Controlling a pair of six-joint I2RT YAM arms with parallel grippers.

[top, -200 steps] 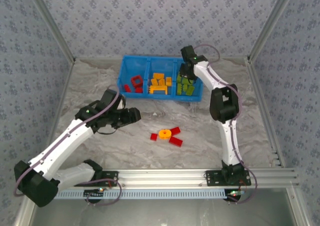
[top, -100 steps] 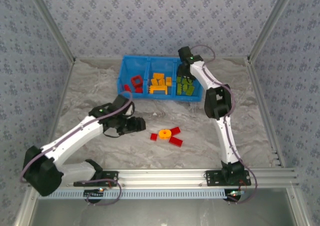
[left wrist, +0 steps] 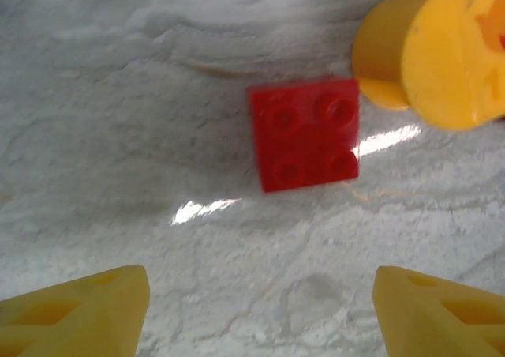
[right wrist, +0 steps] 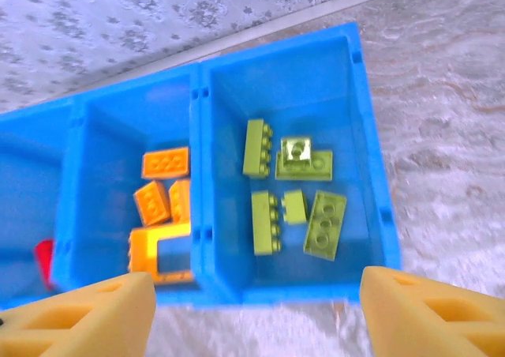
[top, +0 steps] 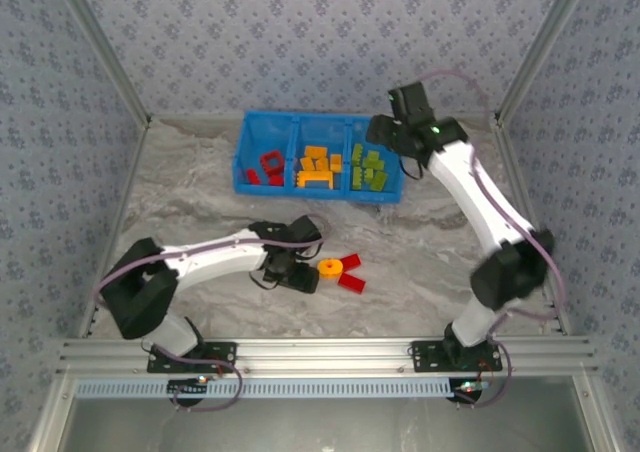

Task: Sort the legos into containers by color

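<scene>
- The left claw point(left wrist: 260, 287) hangs spread and empty over the red two-by-two brick point(left wrist: 304, 133). The brick lies on the tabletop point(left wrist: 118, 96), near the middle of its near edge.
- The brick sits a little off the middle of the gap and askew to the fingers, so a straight descent could clip a corner and spin it away.
- The orange round piece point(left wrist: 430, 49) lies just beside that brick, so close I cannot tell whether they touch. A closing finger may shove it, or pinch both colours at once and carry them to one compartment.
- Two more red bricks point(top: 352, 283) lie just past the round piece, and the same nudge could scatter them.
- The right claw point(right wrist: 256, 287) is spread and empty above the blue bin point(top: 320, 194), which sits at the middle of the far edge. It hangs over the lime green bricks point(right wrist: 325, 224), and dipping there could catch a divider point(right wrist: 197, 175) and shift the bin.
- If both arms head for the bin together, they could collide.
</scene>
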